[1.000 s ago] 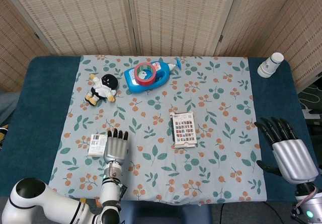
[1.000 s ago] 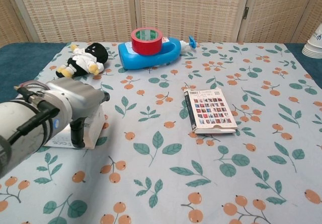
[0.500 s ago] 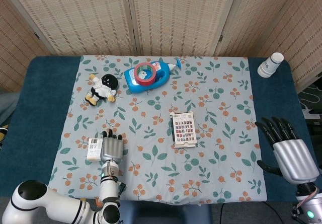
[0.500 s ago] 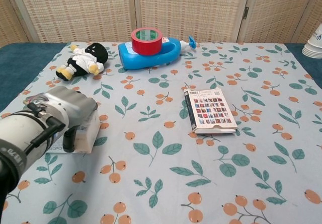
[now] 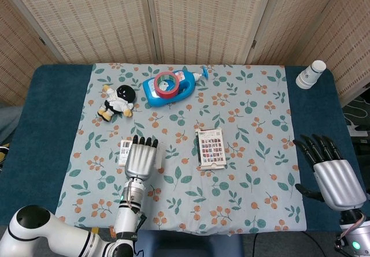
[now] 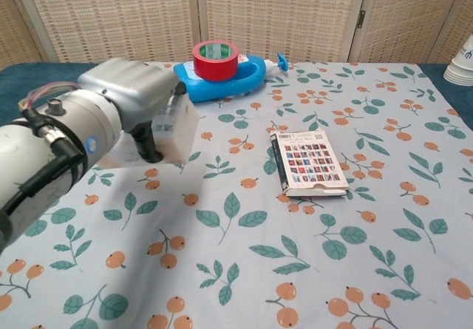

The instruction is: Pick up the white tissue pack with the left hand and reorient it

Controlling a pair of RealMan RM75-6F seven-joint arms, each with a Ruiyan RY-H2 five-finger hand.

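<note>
White tissue pack (image 6: 174,129) sits gripped in our left hand (image 5: 141,158), fingers closed round it, lifted off the counter (image 5: 52,107). Pickup looks done; next we turn it, then set down. Right hand (image 5: 335,179) idle, fingers spread.

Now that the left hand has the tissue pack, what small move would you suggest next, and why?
Probably turn the wrist to reorient the tissue pack in the air. The left hand holds it clear of the cloth, so nothing blocks the turn.
</note>
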